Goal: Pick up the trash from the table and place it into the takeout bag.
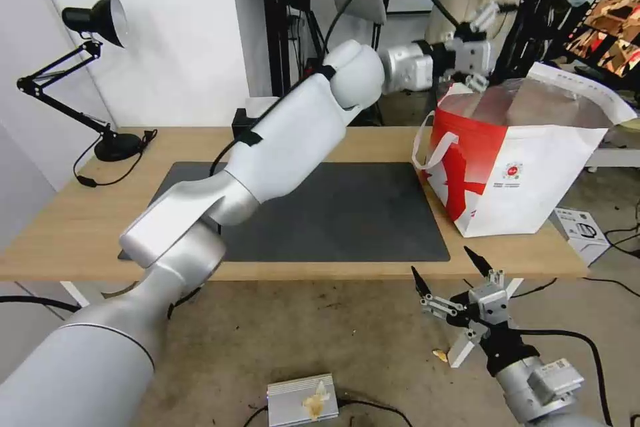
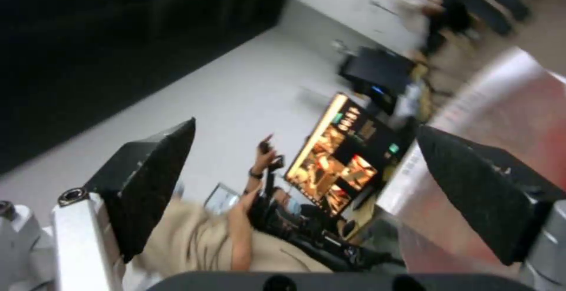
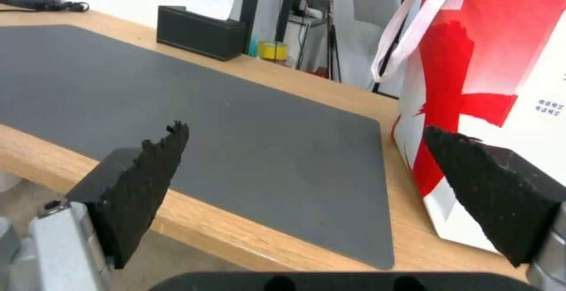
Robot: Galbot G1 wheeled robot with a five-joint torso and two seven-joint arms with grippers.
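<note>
Head view – one takeout bag (image 1: 533,173) on table (image 1: 67,227), left hand (image 1: 481,47) wide above it, right hand (image 1: 448,273) wide.

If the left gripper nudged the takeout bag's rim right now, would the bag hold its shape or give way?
The takeout bag would likely give: its foil-lined rim looks thin and soft, and its handle droops. It stands upright near the table edge, so a hard push might tip it. The left gripper hovers open above the rim.

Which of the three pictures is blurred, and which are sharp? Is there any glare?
Left wrist view: motion-smeared, the takeout bag streaked beside the left end effector. Right wrist view: crisp on the mat. Head view: sharp, soft glare on the bag's foil.
</note>
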